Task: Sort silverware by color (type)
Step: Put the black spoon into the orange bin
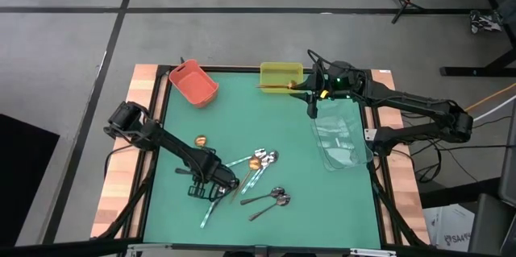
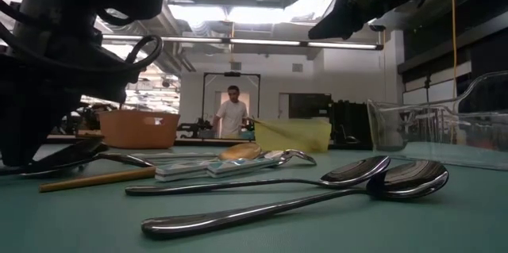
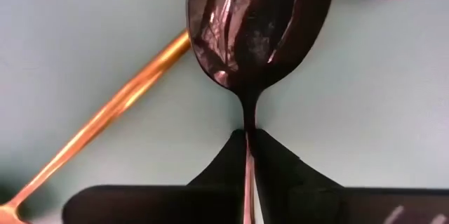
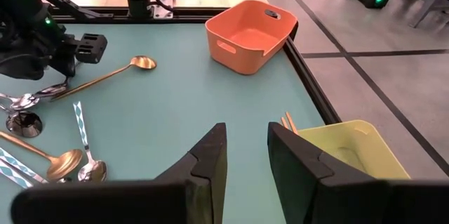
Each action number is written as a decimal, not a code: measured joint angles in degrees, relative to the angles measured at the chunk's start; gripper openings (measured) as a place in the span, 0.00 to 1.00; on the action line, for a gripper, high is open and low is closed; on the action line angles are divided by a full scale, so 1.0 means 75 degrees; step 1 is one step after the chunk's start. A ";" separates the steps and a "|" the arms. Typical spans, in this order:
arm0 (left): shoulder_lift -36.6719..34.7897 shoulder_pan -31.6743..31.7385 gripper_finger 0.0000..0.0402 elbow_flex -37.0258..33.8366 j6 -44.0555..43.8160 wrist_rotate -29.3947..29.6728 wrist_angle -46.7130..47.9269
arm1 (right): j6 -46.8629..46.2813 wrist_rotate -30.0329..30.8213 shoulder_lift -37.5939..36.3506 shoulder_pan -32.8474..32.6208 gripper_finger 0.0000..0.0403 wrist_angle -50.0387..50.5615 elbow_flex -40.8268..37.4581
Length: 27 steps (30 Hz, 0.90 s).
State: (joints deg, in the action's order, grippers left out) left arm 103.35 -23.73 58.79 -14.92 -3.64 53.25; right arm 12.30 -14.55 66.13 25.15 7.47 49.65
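Dark spoon handle pinched in left fingers; right fingers part-open, empty, by yellow bin.

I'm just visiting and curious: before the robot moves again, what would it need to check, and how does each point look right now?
1. Left tool shut on the black spoon: ok, the fingers pinch its handle.
2. Only one spoon in that grip: ok, the gold spoon lies beside it, outside the fingers.
3. Black spoon lifted off the mat: cannot tell.
4. Right tool out of the way: ok, it hangs near the yellow bin, far from the pile.
5. Right tool empty: ok, nothing shows between its open fingers.
6. Orange bin upright and reachable: ok.
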 joint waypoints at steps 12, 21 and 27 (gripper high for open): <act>0.0050 0.0171 0.01 0.0639 0.0273 0.0135 0.0200 | -0.0001 0.0000 0.0000 0.0000 0.24 -0.0004 0.0000; 0.0037 0.0582 0.01 0.1078 0.0644 0.0176 0.0397 | 0.0001 -0.0002 0.0000 0.0000 0.24 0.0000 0.0000; 0.0026 0.0983 0.01 0.1442 0.1231 0.0477 0.0444 | 0.0002 -0.0002 0.0000 0.0000 0.24 0.0000 0.0000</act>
State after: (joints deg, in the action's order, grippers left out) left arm 103.55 -16.35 69.61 -5.69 -0.06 56.58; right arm 12.32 -14.56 66.13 25.15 7.47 49.65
